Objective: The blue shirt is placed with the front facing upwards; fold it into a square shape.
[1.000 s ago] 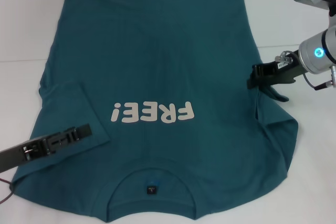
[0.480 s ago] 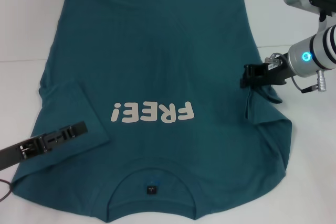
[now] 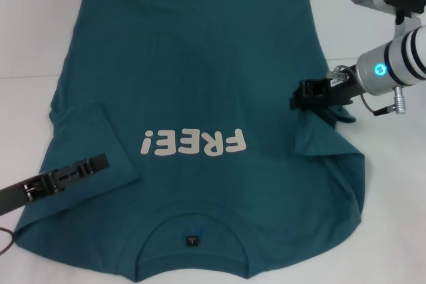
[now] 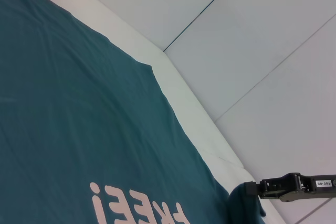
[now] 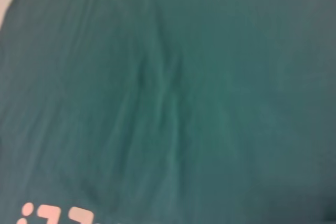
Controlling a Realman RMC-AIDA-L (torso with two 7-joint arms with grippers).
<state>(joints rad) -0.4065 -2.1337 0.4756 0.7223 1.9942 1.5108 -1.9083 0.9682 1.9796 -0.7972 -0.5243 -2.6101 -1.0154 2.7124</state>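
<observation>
The blue shirt [image 3: 200,78] lies flat on the table, its cream "FREE!" print [image 3: 193,143] facing up and its collar tag [image 3: 192,239] at the near edge. The shirt's left sleeve is folded in over the body. My left gripper [image 3: 100,162] rests low over that folded sleeve at the near left. My right gripper [image 3: 297,98] is shut on the shirt's right sleeve edge and holds it raised over the body, with cloth bunched under it. The left wrist view shows the right gripper [image 4: 252,188] with teal cloth hanging from it. Shirt cloth [image 5: 168,98] fills most of the right wrist view.
The white table [image 3: 26,31] shows around the shirt on the left, far and right sides. My right arm [image 3: 393,68] reaches in from the right. A thin cable [image 3: 5,244] lies by the near left corner.
My right gripper has moved left toward the shirt's middle, dragging the right sleeve and side with it. My left gripper has drawn back slightly toward the near left.
</observation>
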